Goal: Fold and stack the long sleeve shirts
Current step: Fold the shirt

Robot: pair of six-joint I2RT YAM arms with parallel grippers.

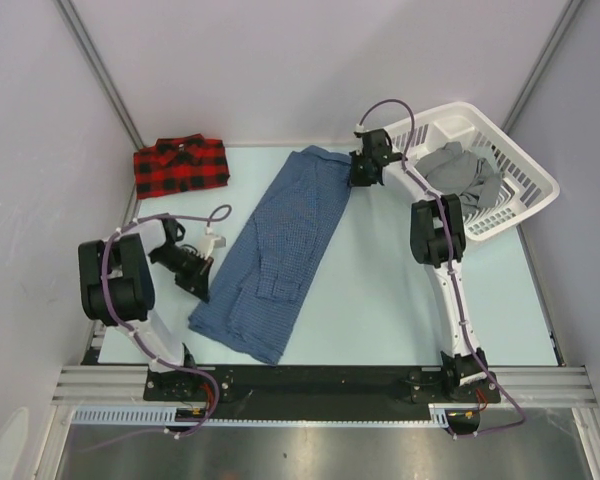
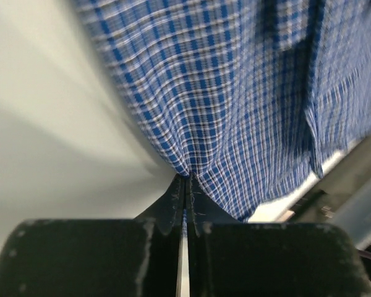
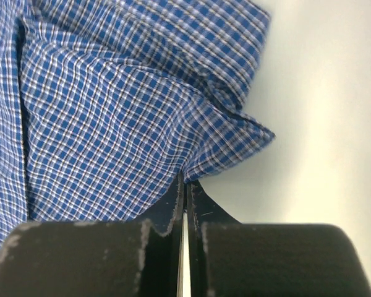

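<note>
On blue check shirt (image 1: 290, 230): left gripper (image 1: 204, 290) pinching side edge, right gripper (image 1: 357, 180) pinching far corner.

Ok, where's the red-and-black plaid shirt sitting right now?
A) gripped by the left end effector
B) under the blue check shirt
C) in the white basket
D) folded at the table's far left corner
D: the red-and-black plaid shirt lies folded at the far left corner of the table, apart from the blue check shirt and the white basket.
</note>
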